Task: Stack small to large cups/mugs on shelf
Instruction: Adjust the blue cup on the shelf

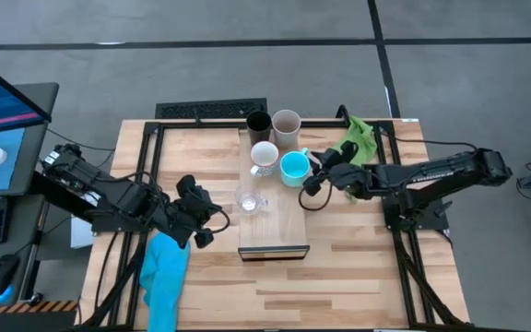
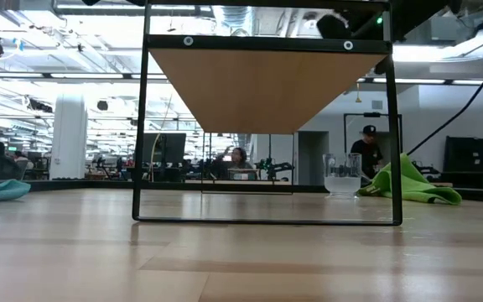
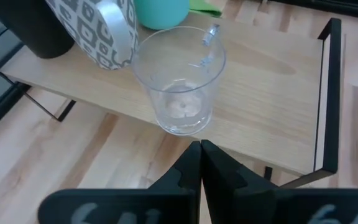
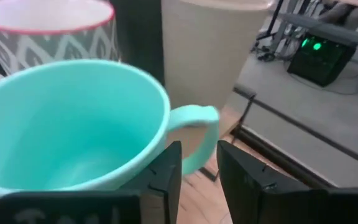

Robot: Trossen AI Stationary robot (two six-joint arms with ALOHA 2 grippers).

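Right wrist view: we see the right gripper (image 4: 197, 165), fingers slightly spread, seemingly straddling the turquoise mug's (image 4: 73, 124) handle; the mug stands on the shelf (image 1: 284, 217) beside the white mug (image 1: 264, 157).

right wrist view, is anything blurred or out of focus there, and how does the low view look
Right wrist view: the turquoise mug is close and soft-edged, the room behind sharper. Low view: bright ceiling lights behind the shelf leave its underside shaded, and the glass cup shows pale against the room.
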